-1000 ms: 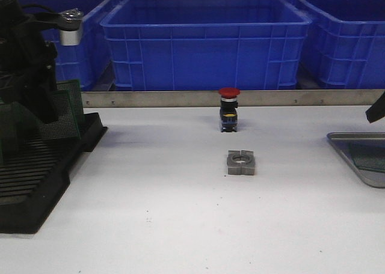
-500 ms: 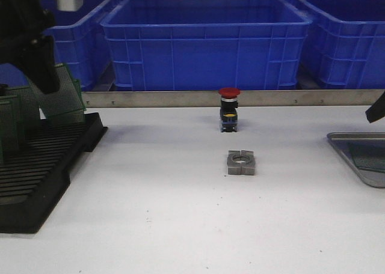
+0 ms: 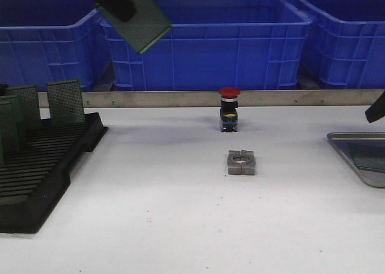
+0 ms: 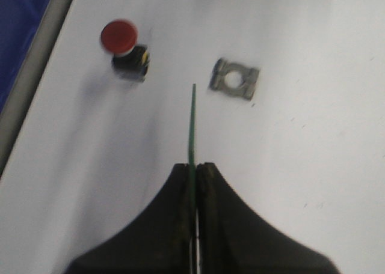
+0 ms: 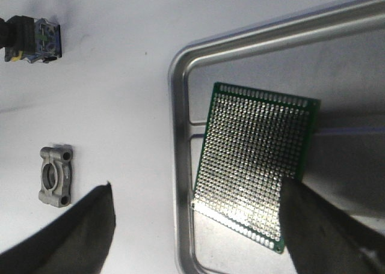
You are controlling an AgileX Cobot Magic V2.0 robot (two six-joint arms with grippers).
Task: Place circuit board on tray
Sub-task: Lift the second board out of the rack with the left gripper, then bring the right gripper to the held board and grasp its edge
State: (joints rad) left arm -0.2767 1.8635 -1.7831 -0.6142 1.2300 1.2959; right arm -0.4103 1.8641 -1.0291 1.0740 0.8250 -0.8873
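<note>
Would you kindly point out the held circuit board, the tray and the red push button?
held circuit board (image 3: 139,23), front view, its face.
tray (image 5: 180,136), right wrist view, its rim.
red push button (image 3: 229,92), front view, its cap.

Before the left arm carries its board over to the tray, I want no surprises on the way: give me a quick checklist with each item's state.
1. Left gripper shut on the circuit board: ok.
2. Board lifted above the black rack: ok.
3. Red button and metal block lie low under the route: ok.
4. Tray has free floor beside the board already in it: ok.
5. Right gripper, open, hangs over the tray: not ok.
</note>
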